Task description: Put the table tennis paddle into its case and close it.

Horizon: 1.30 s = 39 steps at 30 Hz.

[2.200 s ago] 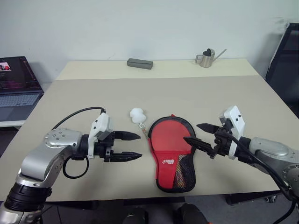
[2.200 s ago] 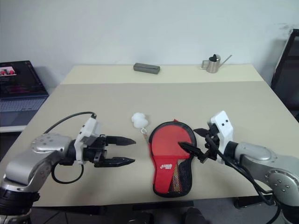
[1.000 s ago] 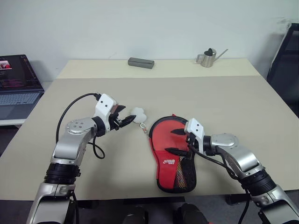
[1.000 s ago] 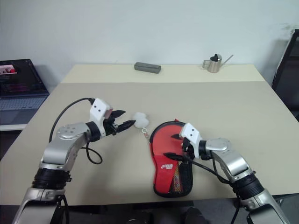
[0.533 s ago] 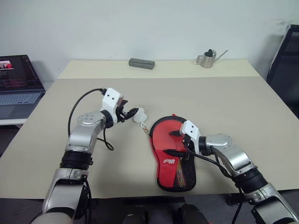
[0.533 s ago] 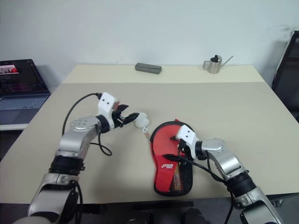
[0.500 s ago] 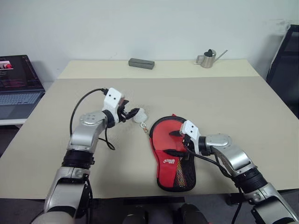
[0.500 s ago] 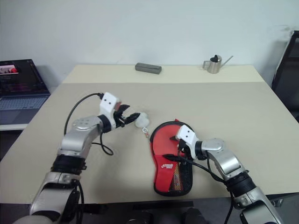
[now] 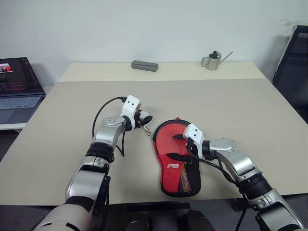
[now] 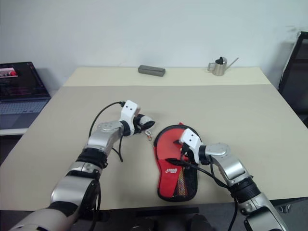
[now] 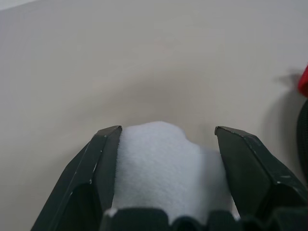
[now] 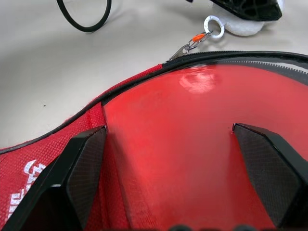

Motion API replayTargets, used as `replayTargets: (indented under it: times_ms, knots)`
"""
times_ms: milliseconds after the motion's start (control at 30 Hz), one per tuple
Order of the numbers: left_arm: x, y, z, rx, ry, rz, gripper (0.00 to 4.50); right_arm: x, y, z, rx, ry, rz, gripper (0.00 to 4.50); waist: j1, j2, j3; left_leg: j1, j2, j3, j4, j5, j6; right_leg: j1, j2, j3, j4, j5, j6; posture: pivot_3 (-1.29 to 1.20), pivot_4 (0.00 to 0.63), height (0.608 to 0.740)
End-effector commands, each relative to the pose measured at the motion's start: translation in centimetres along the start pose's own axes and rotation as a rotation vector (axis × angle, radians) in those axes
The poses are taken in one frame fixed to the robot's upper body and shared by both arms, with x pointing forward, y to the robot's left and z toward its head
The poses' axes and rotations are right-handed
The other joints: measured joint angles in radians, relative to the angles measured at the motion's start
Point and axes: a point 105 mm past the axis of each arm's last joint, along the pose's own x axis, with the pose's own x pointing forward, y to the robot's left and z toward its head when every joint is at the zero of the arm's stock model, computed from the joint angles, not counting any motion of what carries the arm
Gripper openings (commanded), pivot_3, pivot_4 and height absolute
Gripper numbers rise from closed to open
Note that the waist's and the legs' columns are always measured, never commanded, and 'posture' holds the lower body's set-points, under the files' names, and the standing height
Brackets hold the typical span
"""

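Left gripper half-open around white pom-pom, right gripper wide, empty over paddle; pulling could drag case.

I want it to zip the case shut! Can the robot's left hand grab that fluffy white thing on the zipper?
Probably yes. The left gripper already has its open fingers on either side of the fluffy white thing. The right gripper is over the red case, out of the way.
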Motion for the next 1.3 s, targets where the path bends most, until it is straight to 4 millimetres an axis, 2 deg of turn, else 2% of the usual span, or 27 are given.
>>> replayTargets:
  times_ms: [33, 300, 400, 533, 667, 733, 867, 967, 1100, 1233, 1300]
  knots:
    - [0.4, -0.4, -0.6, 0.012, 0.024, -0.014, 3.37, 0.0, 0.2, 0.0, 0.003, 0.005, -0.013, 4.49, 0.0, 0.0, 0.0, 0.0, 0.0, 0.0, 0.0, 0.0, 0.0, 0.0, 0.0, 0.0, 0.0, 0.0, 0.0, 0.0, 0.15, 0.74]
    - [0.4, -0.8, -2.5, -0.037, 0.069, -0.039, 3.37, -0.1, 0.0, 0.2, 0.006, -0.003, -0.028, 4.49, 0.0, 0.0, -0.001, 0.001, 0.0, 0.0, 0.0, 0.0, 0.0, 0.0, 0.0, 0.0, 0.001, 0.0, 0.0, 0.0, 0.15, 0.74]
    - [0.4, -0.8, -2.9, -0.064, 0.078, -0.036, 2.83, 0.0, 0.0, 0.2, 0.007, -0.005, -0.03, 4.5, 0.0, 0.0, -0.001, 0.001, 0.0, 0.0, 0.0, 0.0, 0.0, 0.0, 0.0, 0.0, 0.002, 0.0, 0.0, 0.0, 0.15, 0.74]
    - [0.5, -1.2, -3.9, -0.102, 0.101, -0.04, 1.58, 0.1, -0.1, 0.5, 0.007, -0.012, -0.036, 4.5, 0.0, 0.0, -0.002, 0.002, 0.0, 0.0, 0.0, 0.0, 0.0, 0.0, 0.0, 0.0, 0.005, 0.0, 0.0, 0.0, 0.15, 0.74]
    - [0.7, -1.8, -4.6, -0.109, 0.117, -0.053, 0.58, 0.1, -0.2, 0.4, 0.007, -0.013, -0.041, 4.5, 0.0, 0.0, -0.005, 0.004, 0.0, 0.0, 0.001, 0.001, -0.001, 0.001, 0.0, 0.001, 0.007, 0.0, 0.0, 0.0, 0.15, 0.74]
    - [0.7, -2.3, -5.0, -0.109, 0.126, -0.07, 0.4, 0.1, -0.2, 0.4, 0.008, -0.015, -0.045, 4.5, 0.0, 0.0, -0.005, 0.005, 0.0, 0.0, 0.001, 0.001, -0.001, 0.001, 0.0, 0.001, 0.008, 0.0, 0.0, 0.0, 0.15, 0.74]
    - [0.5, -2.7, -5.4, -0.102, 0.127, -0.098, 0.38, 0.0, -0.3, 0.5, 0.008, -0.019, -0.061, 4.5, 0.0, 0.0, -0.007, 0.005, 0.0, 0.0, 0.0, 0.001, -0.001, 0.002, 0.0, 0.001, 0.008, 0.0, 0.0, 0.0, 0.15, 0.74]
    - [0.0, -2.6, -4.8, -0.111, 0.092, -0.116, 0.36, 0.0, -0.4, 0.6, 0.011, -0.023, -0.078, 4.5, 0.0, 0.001, -0.008, 0.005, 0.0, 0.0, 0.0, 0.001, -0.001, 0.002, 0.0, 0.001, 0.008, 0.0, 0.0, 0.0, 0.15, 0.74]
    - [-1.5, -2.6, -2.4, -0.134, -0.007, -0.177, 0.36, 0.1, -0.6, 0.8, 0.015, -0.028, -0.106, 4.5, -0.003, 0.001, -0.008, 0.005, 0.0, 0.001, 0.0, 0.001, -0.001, 0.001, 0.0, 0.002, 0.008, 0.0, 0.0, 0.0, 0.15, 0.74]
    - [-4.4, -2.6, 0.9, -0.232, -0.151, -0.259, 0.36, 0.0, -0.8, 0.8, 0.019, -0.029, -0.132, 4.5, -0.004, 0.001, -0.008, 0.004, 0.001, 0.001, 0.0, 0.001, -0.001, -0.001, 0.001, 0.002, 0.008, 0.0, 0.0, 0.0, 0.15, 0.74]
    - [-5.8, -2.2, 1.6, -0.272, -0.193, -0.274, 0.34, 0.1, -0.8, 0.8, 0.021, -0.029, -0.14, 4.5, -0.005, 0.001, -0.008, 0.003, 0.001, 0.001, 0.0, 0.001, -0.001, -0.001, 0.001, 0.002, 0.008, 0.0, 0.0, 0.0, 0.15, 0.74]
